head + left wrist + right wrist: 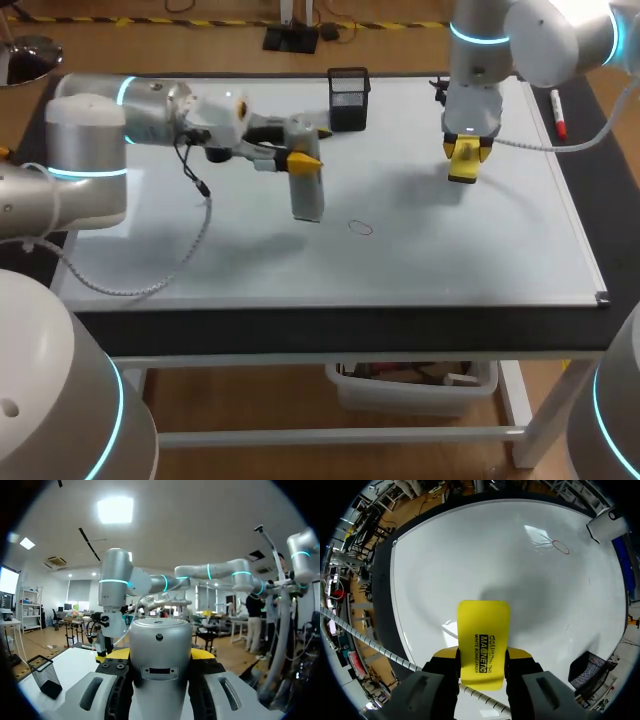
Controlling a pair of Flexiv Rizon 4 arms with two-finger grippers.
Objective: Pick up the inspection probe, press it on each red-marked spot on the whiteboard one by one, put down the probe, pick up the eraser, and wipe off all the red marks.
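Observation:
My left gripper (302,160) is shut on the grey inspection probe (307,195), which stands upright over the whiteboard (450,250). In the left wrist view the probe (160,655) fills the gap between the yellow tips. One red ring mark (360,228) lies on the board, just right of the probe's lower end; contact with the board cannot be told. My right gripper (463,152) hangs above the board's far right part, shut on the yellow eraser (462,165). From the right wrist the eraser (484,642) sticks out past the fingers, with the red ring (560,547) far ahead of it.
A black mesh holder (348,95) stands at the board's far edge, behind the probe. A red marker (557,115) lies beside the board's right rim. A loose grey cable (150,285) droops from my left arm onto the board's near left.

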